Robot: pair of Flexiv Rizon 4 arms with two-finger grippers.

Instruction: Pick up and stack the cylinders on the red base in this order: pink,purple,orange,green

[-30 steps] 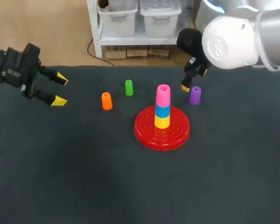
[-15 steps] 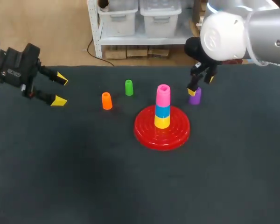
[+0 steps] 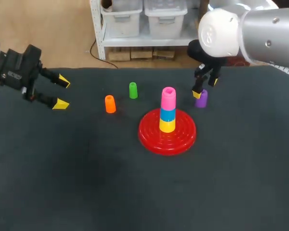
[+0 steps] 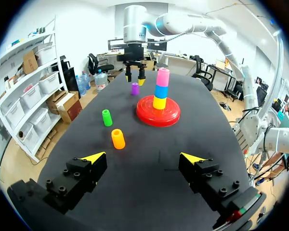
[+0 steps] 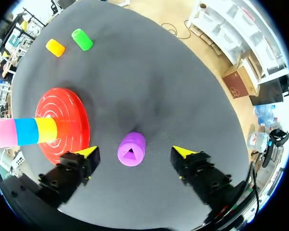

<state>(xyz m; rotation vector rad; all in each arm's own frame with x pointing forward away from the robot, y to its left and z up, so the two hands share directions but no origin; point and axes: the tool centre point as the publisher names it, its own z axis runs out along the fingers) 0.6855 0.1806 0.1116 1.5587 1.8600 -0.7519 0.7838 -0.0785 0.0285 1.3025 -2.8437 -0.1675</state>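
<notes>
Purple cylinder (image 5: 131, 149) under right hand (image 5: 136, 152)

The dark table (image 3: 86, 183) is lit evenly from overhead. Pale highlights are seen on the ridges of the red base (image 3: 167, 137), and a faint, soft shadow is cast round its rim. A diffuse dark patch is thrown just beyond the purple cylinder (image 5: 131, 149) beside the base. Glare is carried by the white shell of the right arm (image 3: 221, 33) behind the base.

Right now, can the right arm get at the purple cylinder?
Probably yes: the right claw hangs open over the purple cylinder, a finger on either side, nothing else between.
</notes>
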